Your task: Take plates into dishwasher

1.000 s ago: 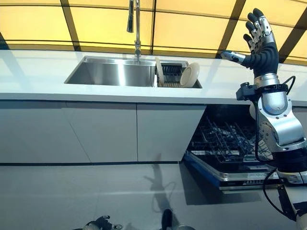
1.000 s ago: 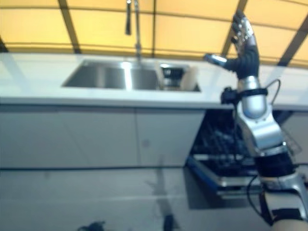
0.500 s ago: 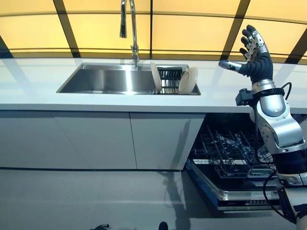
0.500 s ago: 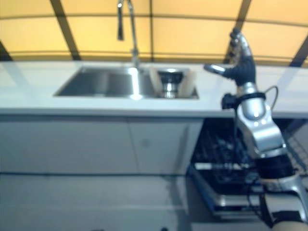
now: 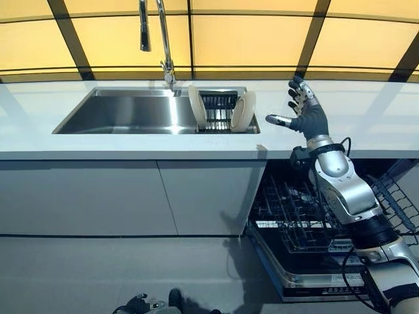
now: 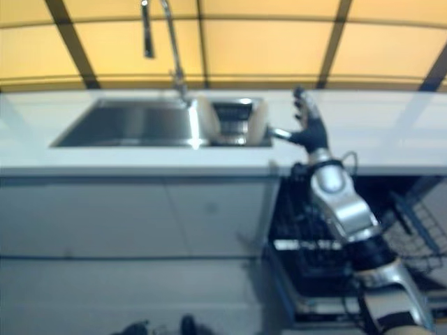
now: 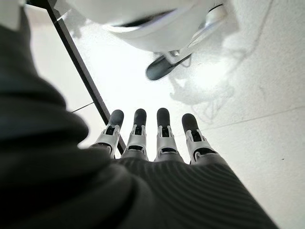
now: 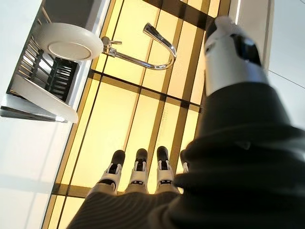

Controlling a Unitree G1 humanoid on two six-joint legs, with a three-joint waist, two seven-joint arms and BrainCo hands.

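Observation:
Two white plates stand on edge in a drying rack (image 5: 218, 110) in the sink's right part: one (image 5: 196, 106) at the rack's left, one (image 5: 243, 112) at its right, the former also seen as a round plate (image 8: 71, 46) in the right wrist view. My right hand (image 5: 306, 114) is raised over the counter, open, fingers spread, a little to the right of the rack and touching nothing. Below it the dishwasher (image 5: 308, 222) stands open with its wire rack pulled out. My left hand (image 7: 157, 138) shows in its wrist view and at the bottom of both eye views, fingers straight, pointing at the floor.
A steel sink basin (image 5: 124, 112) with a tall tap (image 5: 160, 39) lies left of the rack in the white counter (image 5: 366, 124). Grey cabinet fronts (image 5: 131, 196) run under the counter. A second wire basket (image 5: 396, 203) juts out at the far right.
The whole view has shifted, so the camera moved. My right hand has come down and to the left, nearer the drying rack, still open and empty.

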